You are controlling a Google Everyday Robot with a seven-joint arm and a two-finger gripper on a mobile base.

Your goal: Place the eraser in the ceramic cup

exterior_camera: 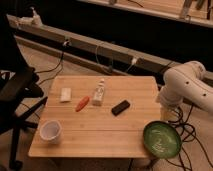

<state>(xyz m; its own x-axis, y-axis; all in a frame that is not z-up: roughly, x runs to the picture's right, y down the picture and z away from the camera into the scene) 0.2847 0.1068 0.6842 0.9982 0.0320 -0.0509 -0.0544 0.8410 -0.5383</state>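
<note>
Dim room, cables strung along the wall behind, and a light wooden bench in the middle of it all. The eraser, as far as I can tell, is the small flat white block lying toward the left edge, nearer the far edge than the near one. It's pale, rectangular and on its own, not touching anything. Honestly the black block nearer the middle could be one too, can't say for sure. The ceramic cup is white, upright and open-topped, sitting by the near-left corner, well apart from the white block.

Between the two blocks there's an orange carrot-looking thing and a little white bottle just beside it. A green bowl sits at the near-right corner.

My arm is off the right edge, bent at a fat white joint and not over the bench at all. My gripper is out of shot, so I can't tell if it's holding anything.
</note>
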